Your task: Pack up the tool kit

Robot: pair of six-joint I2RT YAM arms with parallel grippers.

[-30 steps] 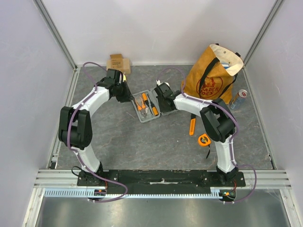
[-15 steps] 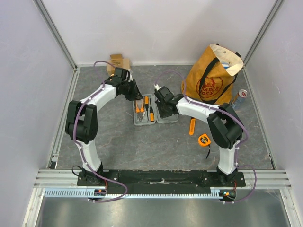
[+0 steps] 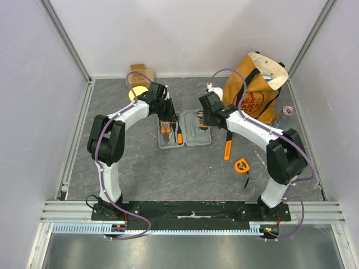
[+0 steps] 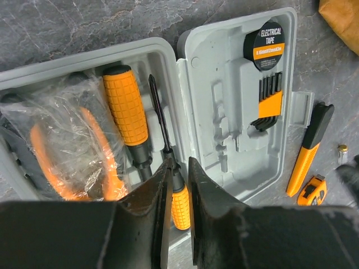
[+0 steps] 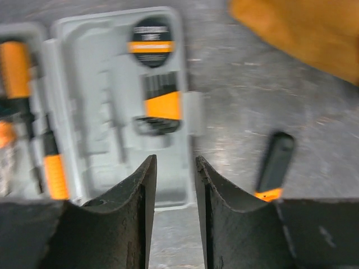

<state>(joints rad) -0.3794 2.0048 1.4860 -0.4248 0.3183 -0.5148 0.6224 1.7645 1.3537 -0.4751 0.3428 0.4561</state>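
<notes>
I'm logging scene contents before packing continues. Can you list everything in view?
tool case: 1, grey, open flat on the table
large screwdriver: 1, orange-black, case's left half
thin screwdriver: 1, orange-black, left half by hinge
pliers: orange handles, plastic-wrapped, left half; count unclear
electrical tape: 1, black, right half
hex keys: 1 set, black, orange holder, right half
utility knife: 1, orange-black, table right of case
tape measure: 1, orange-black, near the knife
tote bag: 1, orange-brown, far right
can: 1, pale with red, right of bag
cardboard box: 1, tan, far left
left gripper: 1, black, jaws narrow astride thin screwdriver
right gripper: 1, black, jaws open, empty
</notes>
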